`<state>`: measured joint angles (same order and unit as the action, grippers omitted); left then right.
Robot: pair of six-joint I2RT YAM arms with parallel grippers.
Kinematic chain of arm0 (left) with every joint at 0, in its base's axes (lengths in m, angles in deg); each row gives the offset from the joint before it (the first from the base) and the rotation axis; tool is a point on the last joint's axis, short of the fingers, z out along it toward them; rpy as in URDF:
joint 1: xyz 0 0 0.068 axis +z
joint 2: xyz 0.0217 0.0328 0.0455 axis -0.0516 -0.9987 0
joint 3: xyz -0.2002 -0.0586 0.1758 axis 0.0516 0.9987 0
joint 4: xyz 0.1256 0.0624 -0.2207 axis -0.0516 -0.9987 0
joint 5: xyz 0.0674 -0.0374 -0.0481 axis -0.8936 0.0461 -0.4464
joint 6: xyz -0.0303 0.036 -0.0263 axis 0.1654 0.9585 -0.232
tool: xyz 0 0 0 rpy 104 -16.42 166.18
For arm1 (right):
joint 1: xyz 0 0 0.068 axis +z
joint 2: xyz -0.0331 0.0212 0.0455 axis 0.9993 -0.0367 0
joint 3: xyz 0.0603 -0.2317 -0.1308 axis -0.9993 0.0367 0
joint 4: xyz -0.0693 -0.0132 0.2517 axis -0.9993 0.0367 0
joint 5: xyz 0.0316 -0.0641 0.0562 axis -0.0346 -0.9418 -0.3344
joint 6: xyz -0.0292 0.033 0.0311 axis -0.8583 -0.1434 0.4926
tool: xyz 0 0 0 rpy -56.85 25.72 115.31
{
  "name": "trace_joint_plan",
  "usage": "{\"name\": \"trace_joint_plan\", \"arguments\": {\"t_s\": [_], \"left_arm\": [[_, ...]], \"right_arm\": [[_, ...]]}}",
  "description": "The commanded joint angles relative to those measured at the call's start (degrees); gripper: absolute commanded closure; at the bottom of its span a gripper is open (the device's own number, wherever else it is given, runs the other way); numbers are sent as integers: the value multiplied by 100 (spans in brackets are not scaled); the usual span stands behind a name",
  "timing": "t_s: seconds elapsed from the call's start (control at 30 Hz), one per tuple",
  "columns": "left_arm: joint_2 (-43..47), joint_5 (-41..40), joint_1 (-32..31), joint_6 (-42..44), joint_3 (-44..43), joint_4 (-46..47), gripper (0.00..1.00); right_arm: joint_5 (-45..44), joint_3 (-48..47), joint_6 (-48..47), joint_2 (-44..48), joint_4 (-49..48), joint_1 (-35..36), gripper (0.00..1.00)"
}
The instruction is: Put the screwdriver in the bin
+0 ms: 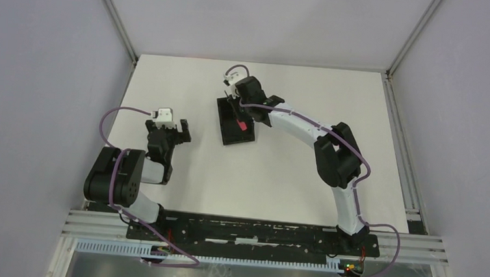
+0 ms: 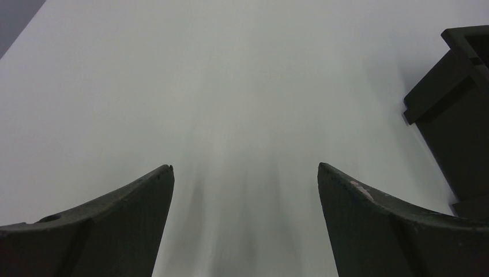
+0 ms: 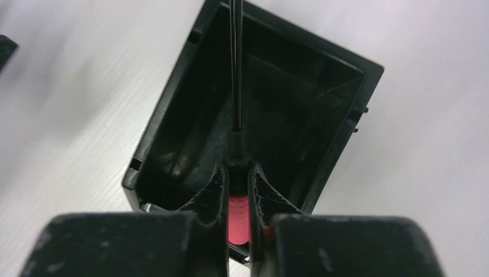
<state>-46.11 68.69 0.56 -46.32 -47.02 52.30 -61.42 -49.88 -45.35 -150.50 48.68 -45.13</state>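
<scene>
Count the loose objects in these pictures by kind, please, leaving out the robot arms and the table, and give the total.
screwdriver (red handle, thin black shaft): 1
bin (black, open top): 1
Total: 2

Right arm was stretched across the white surface (image 1: pixel 293 161) toward the far middle, with the right claw (image 1: pixel 239 116) sitting right over the bin (image 1: pixel 226 125), a black tray lying at a bit of a slant. You could just make out the red handle of the screwdriver (image 1: pixel 242 126) at the claw's tip, inside the bin's outline. Couldn't tell from up there if it touched the bottom. Left arm was folded up on its own side, the left claw (image 1: pixel 167 130) over bare surface with its fingers spread, off to the bin's left and not touching it. Purple cables looped off both wrists.
</scene>
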Motion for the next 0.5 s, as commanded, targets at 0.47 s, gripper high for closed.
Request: {"name": "trace_joint_plan", "arguments": {"t_s": [0.47], "left_arm": [[-5, -12, -17, 97, -33, 303, 0]], "right_arm": [[-77, -290, -97, 600, -220, 84, 49]]}}
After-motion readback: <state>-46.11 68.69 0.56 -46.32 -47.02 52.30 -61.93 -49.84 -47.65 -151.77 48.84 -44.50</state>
